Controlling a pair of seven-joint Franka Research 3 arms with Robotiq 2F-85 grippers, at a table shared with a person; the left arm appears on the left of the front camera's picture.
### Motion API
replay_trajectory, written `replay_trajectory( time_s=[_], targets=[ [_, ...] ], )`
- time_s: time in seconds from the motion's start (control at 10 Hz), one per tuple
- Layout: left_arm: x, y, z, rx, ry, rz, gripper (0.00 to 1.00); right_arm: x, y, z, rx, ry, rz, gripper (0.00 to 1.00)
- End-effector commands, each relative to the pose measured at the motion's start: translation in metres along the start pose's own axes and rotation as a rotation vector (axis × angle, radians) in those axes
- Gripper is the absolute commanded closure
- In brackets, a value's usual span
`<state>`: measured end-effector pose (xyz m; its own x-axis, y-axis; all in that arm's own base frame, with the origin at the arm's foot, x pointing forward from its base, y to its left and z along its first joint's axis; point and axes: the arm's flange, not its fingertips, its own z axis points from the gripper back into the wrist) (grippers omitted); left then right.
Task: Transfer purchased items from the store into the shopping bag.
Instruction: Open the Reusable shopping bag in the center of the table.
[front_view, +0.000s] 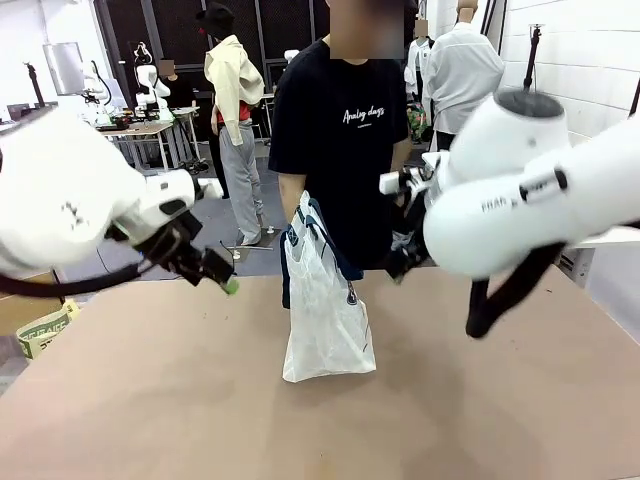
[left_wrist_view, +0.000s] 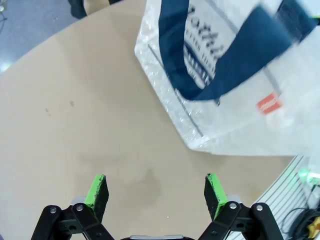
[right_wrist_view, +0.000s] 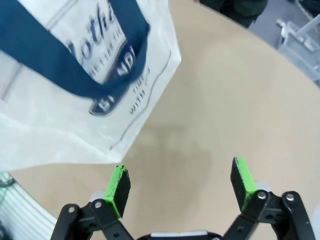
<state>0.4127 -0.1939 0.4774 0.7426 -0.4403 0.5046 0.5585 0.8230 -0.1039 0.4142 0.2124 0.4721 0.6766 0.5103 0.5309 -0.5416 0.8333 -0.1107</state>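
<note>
- Left fingers (left_wrist_view: 157, 192) and right fingers (right_wrist_view: 182, 185) gape wide, empty, over bare bench (front_view: 150, 400).
- Bag (front_view: 325, 310) stands mid-bench at my 12 o'clock, a person standing behind it.
- Risk, I judge: the limp bag could topple, or a strap snag, on a careless reach.
- Left wrist view gives me its red tag (left_wrist_view: 269, 103) at 2 o'clock; front view, the person behind it.

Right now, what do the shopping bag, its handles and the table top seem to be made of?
The shopping bag: thin whitish plastic film, translucent and crinkled, with a slight sheen. Its handles: dark navy flat straps, matte, probably woven fabric; the weave is too blurred to confirm. The table top: smooth tan board, matte, perhaps laminate or coated wood; I cannot tell which.
</note>
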Motion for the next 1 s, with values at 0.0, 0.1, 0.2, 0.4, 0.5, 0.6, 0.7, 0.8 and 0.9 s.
replay_trajectory(
  time_s=[0.0,0.1,0.2,0.4,0.5,0.6,0.7,0.8,0.9],
  targets=[
    [0.033,0.009,0.014,0.013,-0.008,0.078,0.0,0.05,0.002,0.02,-0.006,0.051,-0.066,0.0],
    [0.054,0.009,0.021,0.006,-0.013,0.092,0.0,0.082,0.002,0.028,-0.011,0.046,-0.093,0.0],
    [0.075,0.011,0.027,-0.017,-0.025,0.114,0.0,0.115,0.002,0.033,-0.038,0.045,-0.093,0.0],
    [0.107,0.016,0.029,-0.051,-0.019,0.171,0.0,0.165,0.005,0.027,-0.027,0.054,-0.097,0.0],
    [0.116,0.016,0.029,-0.091,-0.04,0.194,0.0,0.182,0.005,0.018,-0.018,0.05,-0.113,0.0],
    [0.115,0.026,0.029,-0.132,-0.069,0.14,0.0,0.187,0.003,0.012,-0.009,0.035,-0.044,0.0],
    [0.107,0.014,0.031,-0.049,-0.042,0.15,0.0,0.16,0.0,0.035,0.003,0.023,-0.093,0.0],
    [0.107,0.014,0.031,-0.049,-0.042,0.15,0.0,0.16,0.0,0.035,0.003,0.023,-0.093,0.0],
    [0.117,0.016,0.027,-0.08,-0.055,0.161,0.0,0.178,0.0,0.016,0.012,0.024,-0.078,0.0]
  ],
)
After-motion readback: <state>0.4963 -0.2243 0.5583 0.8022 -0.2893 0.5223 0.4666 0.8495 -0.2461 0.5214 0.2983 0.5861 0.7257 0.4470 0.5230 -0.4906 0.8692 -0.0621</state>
